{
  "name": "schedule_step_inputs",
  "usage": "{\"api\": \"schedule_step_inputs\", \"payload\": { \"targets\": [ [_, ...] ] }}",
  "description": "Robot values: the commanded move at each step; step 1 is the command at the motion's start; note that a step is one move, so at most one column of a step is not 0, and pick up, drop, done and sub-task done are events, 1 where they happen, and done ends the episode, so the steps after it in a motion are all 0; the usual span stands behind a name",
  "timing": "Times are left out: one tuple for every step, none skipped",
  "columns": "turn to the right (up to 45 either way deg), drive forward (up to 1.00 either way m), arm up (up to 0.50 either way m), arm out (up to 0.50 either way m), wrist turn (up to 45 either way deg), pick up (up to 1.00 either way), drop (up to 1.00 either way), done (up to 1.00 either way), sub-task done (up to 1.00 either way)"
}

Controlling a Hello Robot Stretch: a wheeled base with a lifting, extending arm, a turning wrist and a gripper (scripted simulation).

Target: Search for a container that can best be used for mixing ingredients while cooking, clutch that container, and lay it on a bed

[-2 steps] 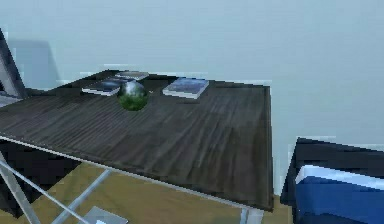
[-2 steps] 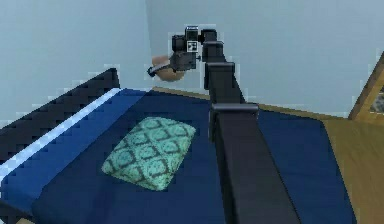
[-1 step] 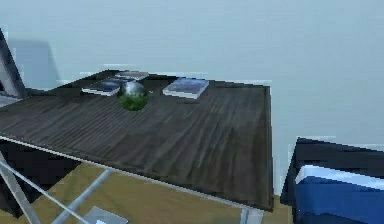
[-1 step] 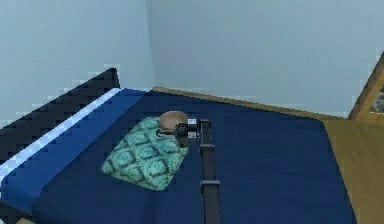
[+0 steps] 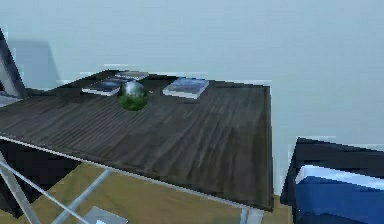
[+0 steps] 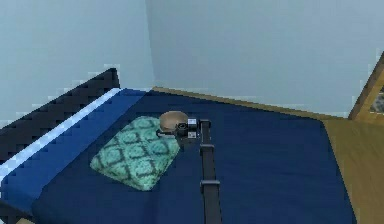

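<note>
**Gripper hanging over the bed, with a brown bowl-like container at its far end**

The container is showing right at the gripper's finger end, against the blue cover, so I cannot tell whether the gripper is holding it or whether it is resting there. A teal pillow is lying just beside the gripper, toward the headboard. The risk, as I am judging it: a release near the pillow's sloping edge could tip or roll the container. Fingers catching its rim could also drag it as the arm draws back.
</note>
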Motion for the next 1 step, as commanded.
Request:
{"api": "schedule_step_inputs", "payload": {
  "targets": [
    [0.0,0.00,0.00,0.00,0.0,0.00,1.00,0.00,0.00]
  ]
}}
